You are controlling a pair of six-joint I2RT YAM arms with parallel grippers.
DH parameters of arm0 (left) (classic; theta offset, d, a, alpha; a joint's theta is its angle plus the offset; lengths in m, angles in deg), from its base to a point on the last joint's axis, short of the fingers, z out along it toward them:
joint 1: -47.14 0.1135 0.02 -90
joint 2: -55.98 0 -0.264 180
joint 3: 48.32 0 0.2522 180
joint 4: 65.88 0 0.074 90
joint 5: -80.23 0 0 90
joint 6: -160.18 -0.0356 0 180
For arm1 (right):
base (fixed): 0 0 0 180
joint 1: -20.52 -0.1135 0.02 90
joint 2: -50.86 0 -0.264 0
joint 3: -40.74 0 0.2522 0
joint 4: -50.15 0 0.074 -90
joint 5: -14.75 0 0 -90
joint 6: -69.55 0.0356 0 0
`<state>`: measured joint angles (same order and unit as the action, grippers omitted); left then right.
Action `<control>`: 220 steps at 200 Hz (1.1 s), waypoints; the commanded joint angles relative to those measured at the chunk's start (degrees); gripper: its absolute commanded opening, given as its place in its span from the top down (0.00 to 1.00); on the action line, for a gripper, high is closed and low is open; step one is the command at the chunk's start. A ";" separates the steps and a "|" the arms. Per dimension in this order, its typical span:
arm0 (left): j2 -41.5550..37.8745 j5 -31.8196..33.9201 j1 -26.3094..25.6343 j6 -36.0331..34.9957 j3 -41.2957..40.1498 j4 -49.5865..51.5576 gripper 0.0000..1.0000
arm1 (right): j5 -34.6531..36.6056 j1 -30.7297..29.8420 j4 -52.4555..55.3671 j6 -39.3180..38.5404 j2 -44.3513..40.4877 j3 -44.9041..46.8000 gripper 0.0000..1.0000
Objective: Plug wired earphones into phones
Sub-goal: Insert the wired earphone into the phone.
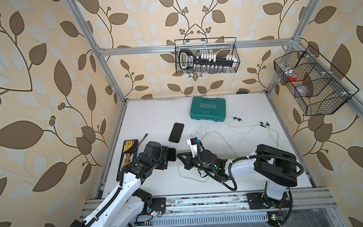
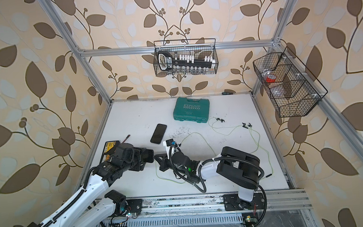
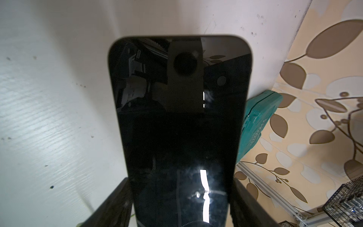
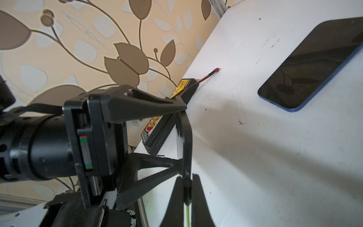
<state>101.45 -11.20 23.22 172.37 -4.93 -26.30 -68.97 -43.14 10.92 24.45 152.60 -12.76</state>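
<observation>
Nearest, well in front of the teal toolbox (image 1: 207, 109): left gripper (image 3: 181, 200), matte black fingers clamped on the long edges of the held phone (image 3: 176, 127), a glossy black slab with rounded corners. Facing it, right gripper (image 1: 178, 155), wedge fingers pinched together on the small black plug (image 4: 187, 186); thin yellow-green cable (image 4: 187, 214) exits behind. Plug sits at the held phone's end edge; seating not discernible. Second phone (image 1: 176, 132) lies flat on the scuffed white table (image 1: 146, 116), front-left of the toolbox.
</observation>
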 commanded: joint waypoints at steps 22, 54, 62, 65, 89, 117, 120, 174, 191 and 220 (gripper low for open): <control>-1.53 -5.30 -0.69 0.46 2.97 -2.06 0.44 | 2.78 -1.09 2.90 -2.77 -0.27 -3.26 1.00; -2.14 -4.77 -0.77 0.63 2.82 -1.44 0.44 | 4.30 -1.54 5.16 -2.43 -0.31 -4.06 1.00; -2.31 -4.70 -0.77 0.73 2.80 -1.41 0.44 | 4.84 -1.64 5.54 -2.07 -0.24 -4.28 1.00; -2.32 -4.65 -0.77 0.80 2.68 -1.41 0.44 | 4.99 -1.64 5.85 -2.02 -0.26 -4.38 1.00; -2.67 -4.12 -0.77 0.99 2.66 -1.03 0.44 | 5.72 -1.80 6.19 -1.23 -0.39 -4.78 1.00; -2.58 -3.75 -0.77 1.06 2.43 -0.89 0.44 | 5.47 -2.07 6.25 -0.87 -0.66 -5.49 1.00; -2.58 -3.83 -0.77 1.12 2.44 -0.88 0.44 | 5.41 -2.09 6.31 -0.87 -0.66 -5.58 1.00; -3.00 -5.31 -1.17 2.03 1.90 -1.96 0.44 | 4.39 -1.83 7.65 0.24 1.90 -8.30 1.00; -3.30 -5.51 -1.39 2.40 1.85 -2.02 0.45 | 3.79 -1.69 8.06 0.40 2.76 -9.26 1.00; -3.29 -5.64 -2.33 2.66 2.08 -2.43 0.45 | 3.12 -1.71 9.09 0.12 3.31 -10.44 1.00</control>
<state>99.55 -7.64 23.22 174.27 -4.91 -24.83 -64.49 -44.61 20.56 24.30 153.93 -19.80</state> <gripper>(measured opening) 0.713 0.050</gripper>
